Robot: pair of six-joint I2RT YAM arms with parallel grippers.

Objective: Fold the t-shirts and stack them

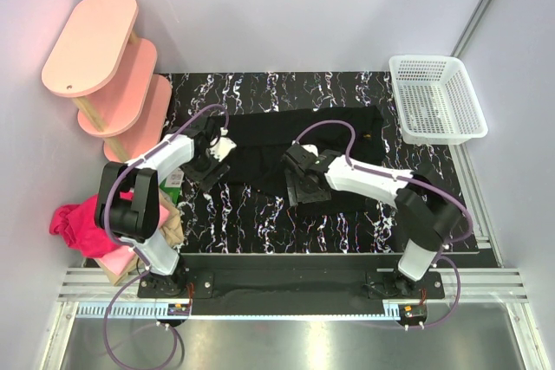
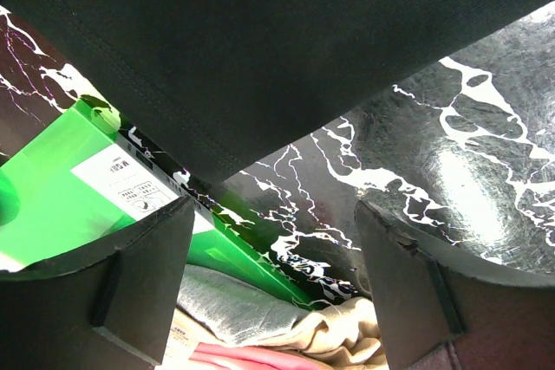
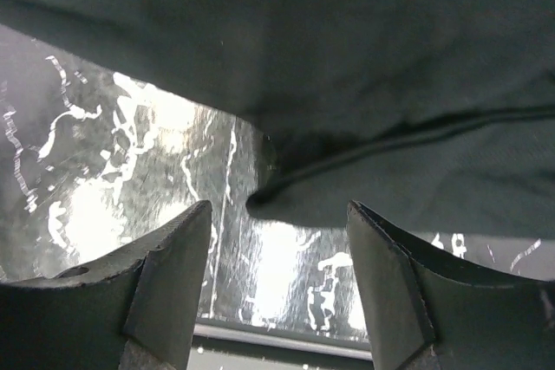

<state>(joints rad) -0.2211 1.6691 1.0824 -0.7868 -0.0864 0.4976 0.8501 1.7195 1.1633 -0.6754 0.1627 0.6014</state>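
Observation:
A black t-shirt [image 1: 260, 140] lies spread across the middle of the black marbled table [image 1: 251, 223]. My left gripper [image 1: 206, 168] hovers at its left edge, open, with nothing between the fingers. In the left wrist view the black t-shirt [image 2: 286, 41] fills the top, above my left gripper [image 2: 273, 240]. My right gripper [image 1: 305, 186] stands open over the shirt's front edge. In the right wrist view a rolled corner of the black t-shirt [image 3: 286, 197] lies just beyond my right gripper [image 3: 277, 231], untouched. Magenta and pink t-shirts [image 1: 76, 221] and a tan t-shirt [image 1: 174, 230] are heaped at the left.
A flat green packet [image 2: 61, 197] with a white label lies at the table's left edge, partly under the black shirt. Tan and grey cloth [image 2: 286, 322] sits below it. A white basket [image 1: 434, 97] stands at the back right. A pink tiered shelf [image 1: 104, 62] stands at the back left.

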